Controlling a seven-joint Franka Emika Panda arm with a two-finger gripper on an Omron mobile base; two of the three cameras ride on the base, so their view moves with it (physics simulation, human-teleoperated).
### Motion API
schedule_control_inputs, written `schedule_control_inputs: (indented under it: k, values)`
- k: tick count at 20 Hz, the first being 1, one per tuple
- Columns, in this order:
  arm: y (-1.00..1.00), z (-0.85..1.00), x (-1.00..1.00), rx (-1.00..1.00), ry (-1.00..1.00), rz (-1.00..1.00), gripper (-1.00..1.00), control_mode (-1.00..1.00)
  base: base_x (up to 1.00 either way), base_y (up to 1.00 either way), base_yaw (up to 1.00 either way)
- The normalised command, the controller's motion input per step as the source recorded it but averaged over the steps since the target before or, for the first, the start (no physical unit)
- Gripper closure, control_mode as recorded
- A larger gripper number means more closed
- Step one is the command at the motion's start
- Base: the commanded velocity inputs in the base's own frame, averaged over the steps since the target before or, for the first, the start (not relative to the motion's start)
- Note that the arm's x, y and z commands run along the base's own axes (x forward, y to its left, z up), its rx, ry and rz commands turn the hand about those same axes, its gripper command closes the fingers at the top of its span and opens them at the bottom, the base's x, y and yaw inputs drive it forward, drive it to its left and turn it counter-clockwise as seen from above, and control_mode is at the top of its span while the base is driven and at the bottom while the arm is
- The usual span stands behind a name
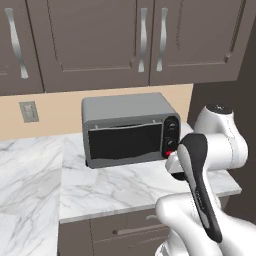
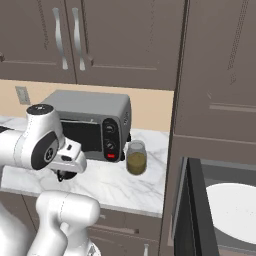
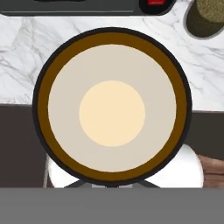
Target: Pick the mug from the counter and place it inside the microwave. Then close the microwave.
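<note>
Now | hand (image 3: 112, 186): clamped on mug (image 3: 112, 107), above marble counter (image 1: 115, 187) | microwave (image 2: 220, 210): door open

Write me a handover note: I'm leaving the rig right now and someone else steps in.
Gripper: shut, apparently on the mug, which hangs under the hand over the counter's front edge, before the toaster oven.
Microwave: to the right, door open, visible part of the turntable plate bare.
Done: mug picked up, it seems.
Left: carry it right past the jar, set it on the plate, close the door.
</note>
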Motion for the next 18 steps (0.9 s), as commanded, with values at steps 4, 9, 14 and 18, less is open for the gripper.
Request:
schedule_control_inputs:
  k: [4, 9, 14, 18]
  values:
    - [0.02, 0.35, -0.68, 0.0, -0.07, 0.01, 1.0, -1.0, 0.0, 0.0, 0.0]
    - [0.0, 0.13, -0.36, 0.0, -0.07, 0.01, 1.0, -1.0, 0.0, 0.0, 0.0]
    - [0.0, 0.0, 0.0, 0.0, 0.0, 0.0, 1.0, -1.0, 0.0, 0.0, 0.0]
    - [0.0, 0.0, 0.0, 0.0, 0.0, 0.0, 1.0, -1.0, 0.0, 0.0, 0.0]
